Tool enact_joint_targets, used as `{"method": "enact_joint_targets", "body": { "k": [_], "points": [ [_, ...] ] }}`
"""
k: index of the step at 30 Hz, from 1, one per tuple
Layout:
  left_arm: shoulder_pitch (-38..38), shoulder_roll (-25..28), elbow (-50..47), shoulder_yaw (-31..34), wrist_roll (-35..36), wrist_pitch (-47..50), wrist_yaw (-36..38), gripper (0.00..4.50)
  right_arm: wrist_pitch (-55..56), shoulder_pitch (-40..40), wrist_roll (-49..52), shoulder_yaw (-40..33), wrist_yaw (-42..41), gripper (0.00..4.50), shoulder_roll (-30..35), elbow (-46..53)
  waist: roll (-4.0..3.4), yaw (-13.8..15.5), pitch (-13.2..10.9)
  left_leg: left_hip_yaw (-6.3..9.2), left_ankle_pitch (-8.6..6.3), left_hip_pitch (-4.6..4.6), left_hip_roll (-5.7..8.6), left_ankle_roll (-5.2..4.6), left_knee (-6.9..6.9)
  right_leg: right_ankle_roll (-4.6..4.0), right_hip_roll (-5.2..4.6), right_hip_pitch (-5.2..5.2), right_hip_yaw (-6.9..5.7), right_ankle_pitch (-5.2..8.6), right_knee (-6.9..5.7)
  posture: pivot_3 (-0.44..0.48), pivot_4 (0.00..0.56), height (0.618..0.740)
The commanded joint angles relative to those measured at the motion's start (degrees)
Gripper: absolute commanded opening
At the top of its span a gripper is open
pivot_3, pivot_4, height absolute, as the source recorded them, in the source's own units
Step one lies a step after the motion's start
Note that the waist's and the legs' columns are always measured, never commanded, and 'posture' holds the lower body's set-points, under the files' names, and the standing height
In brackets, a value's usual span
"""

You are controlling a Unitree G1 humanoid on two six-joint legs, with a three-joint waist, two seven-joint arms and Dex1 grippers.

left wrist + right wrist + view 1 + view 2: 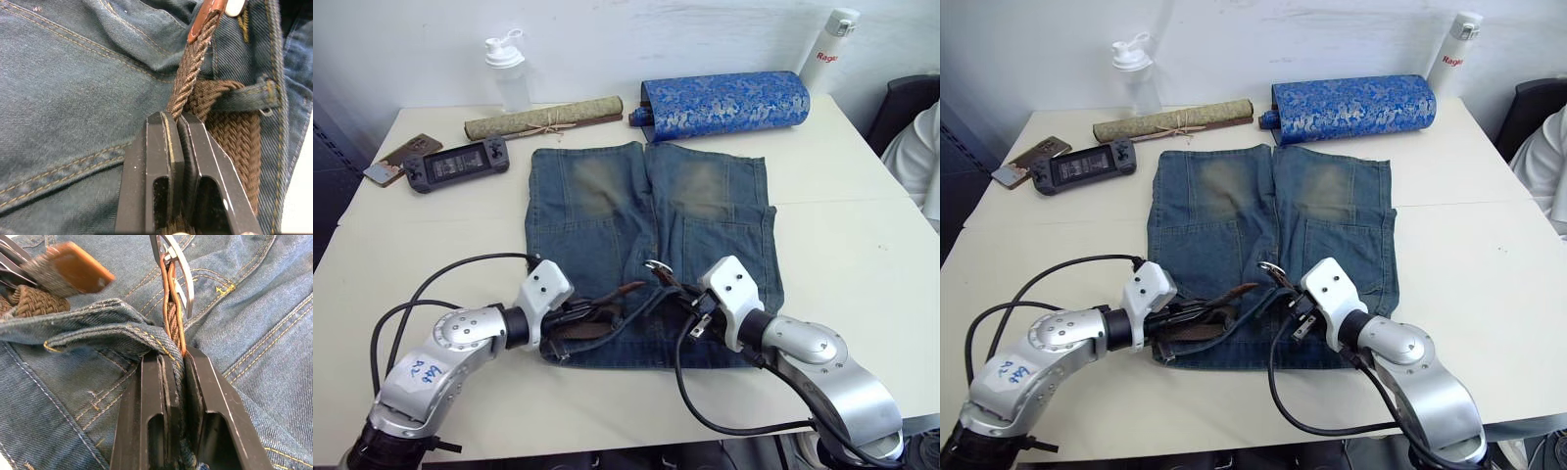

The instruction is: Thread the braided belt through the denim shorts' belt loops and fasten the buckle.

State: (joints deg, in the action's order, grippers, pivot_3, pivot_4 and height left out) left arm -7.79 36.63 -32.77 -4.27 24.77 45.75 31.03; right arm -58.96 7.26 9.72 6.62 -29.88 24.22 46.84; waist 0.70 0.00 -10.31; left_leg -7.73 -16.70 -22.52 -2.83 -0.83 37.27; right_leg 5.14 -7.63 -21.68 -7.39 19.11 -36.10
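A white bottle (829, 37) stood at the table's (862, 255) far right corner, just beside the blue brocade roll (724, 105), and bore red letters reading "Rage", the rest cut off from view. A white sticker (418, 373) on the left arm carried blue handwriting, too small to read.

Brown braided belt (195, 78) (tan tab), faded-blue denim shorts (607, 220).
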Motion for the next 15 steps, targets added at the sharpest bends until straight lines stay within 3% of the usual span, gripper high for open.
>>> {"method": "enact_joint_targets", "body": {
  "k": [1,15],
  "points": [
    [-1.35,-1.86,-0.01,-0.97,-0.85,0.54,-1.78,0.0,0.62,0.38,1.24,0.63,0.94,0.08,0.72,3.31,0.0,-0.03,0.0,0.0,0.0,0.0,-0.01,0.0,0.0,0.0,0.0,0.0,0.01,0.0,0.0,0.0,0.15,0.717],
    [-1.75,-4.38,-0.84,0.08,-0.56,3.69,-4.54,0.0,0.56,0.98,3.34,1.36,2.59,0.08,2.13,3.14,0.0,-0.05,0.0,0.0,0.0,0.01,-0.02,0.0,-0.03,0.0,0.0,0.0,0.0,0.0,0.01,0.0,0.15,0.717]
  ]
}}
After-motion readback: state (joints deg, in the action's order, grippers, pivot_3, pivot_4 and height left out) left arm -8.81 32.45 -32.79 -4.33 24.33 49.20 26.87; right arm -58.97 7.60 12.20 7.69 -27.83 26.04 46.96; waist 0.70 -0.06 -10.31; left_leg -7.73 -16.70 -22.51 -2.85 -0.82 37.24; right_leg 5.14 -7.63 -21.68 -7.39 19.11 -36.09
